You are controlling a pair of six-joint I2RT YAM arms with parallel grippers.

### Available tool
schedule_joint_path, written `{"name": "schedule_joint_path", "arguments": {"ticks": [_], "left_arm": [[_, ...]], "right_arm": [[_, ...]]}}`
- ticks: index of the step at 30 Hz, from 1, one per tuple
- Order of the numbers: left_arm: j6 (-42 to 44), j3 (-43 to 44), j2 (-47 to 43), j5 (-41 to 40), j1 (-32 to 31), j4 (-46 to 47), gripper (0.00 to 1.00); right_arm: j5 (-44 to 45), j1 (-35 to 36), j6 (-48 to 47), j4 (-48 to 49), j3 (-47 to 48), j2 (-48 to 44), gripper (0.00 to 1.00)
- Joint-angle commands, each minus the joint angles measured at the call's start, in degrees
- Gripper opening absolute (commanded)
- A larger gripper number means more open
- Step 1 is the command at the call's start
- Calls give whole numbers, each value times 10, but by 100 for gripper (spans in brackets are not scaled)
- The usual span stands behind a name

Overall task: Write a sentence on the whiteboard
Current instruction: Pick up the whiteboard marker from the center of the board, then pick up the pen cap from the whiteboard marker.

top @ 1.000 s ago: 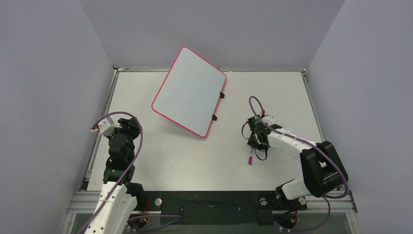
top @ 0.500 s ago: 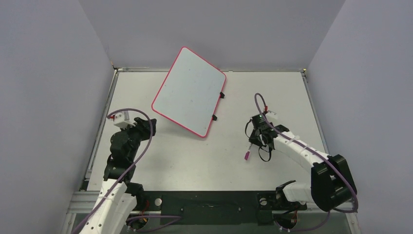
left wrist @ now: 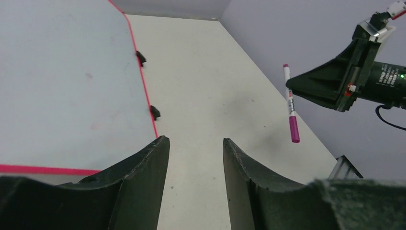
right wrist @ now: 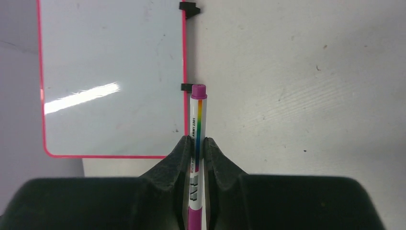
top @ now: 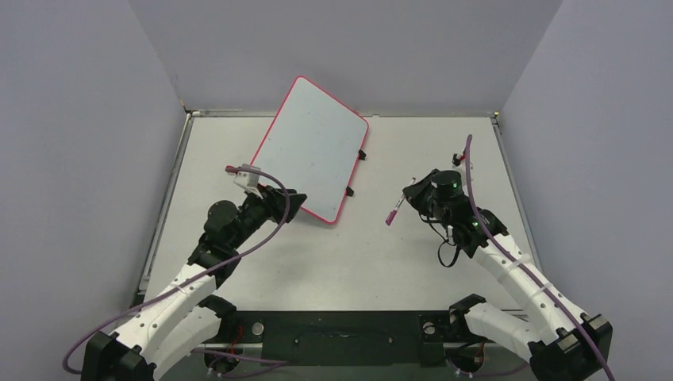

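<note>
Left gripper (top: pixel 295 202) is hovering spread and empty at the near edge of the whiteboard (top: pixel 309 147), probably to pull off the marker's cap. The board is sitting blank on the desk's (top: pixel 317 262) far side. The marker (top: pixel 393 213) is tilted cap end down, with the right gripper (top: pixel 409 194) pinching its barrel for writing.

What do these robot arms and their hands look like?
The left arm and right arm have white segments, black joints and a purple cable each. The left hand and right hand are black, each with two wedge-shaped fingers. A small green light glows on the right wrist.
</note>
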Motion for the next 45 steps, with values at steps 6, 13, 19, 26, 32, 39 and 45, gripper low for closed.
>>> {"name": "schedule_joint_path", "arguments": {"ticks": [6,13,19,26,32,39,45], "left_arm": [[18,68,105,59,-76,218,43],[23,115,207,60,-125,282,43],[28,148,256,73,-156,303,43],[20,169,306,89,-187,330,43],[5,185,330,118,-204,334,44],[11,213,352,146,-224,313,44],[7,240,386,147,-232,305,44]], "right_arm": [[5,11,64,95,15,-74,0],[14,23,73,92,36,-77,0],[25,39,80,98,42,-67,0],[43,44,63,93,68,-54,0],[54,45,53,98,78,-53,0],[49,45,48,110,75,-51,0],[39,47,45,122,69,-55,0]]}}
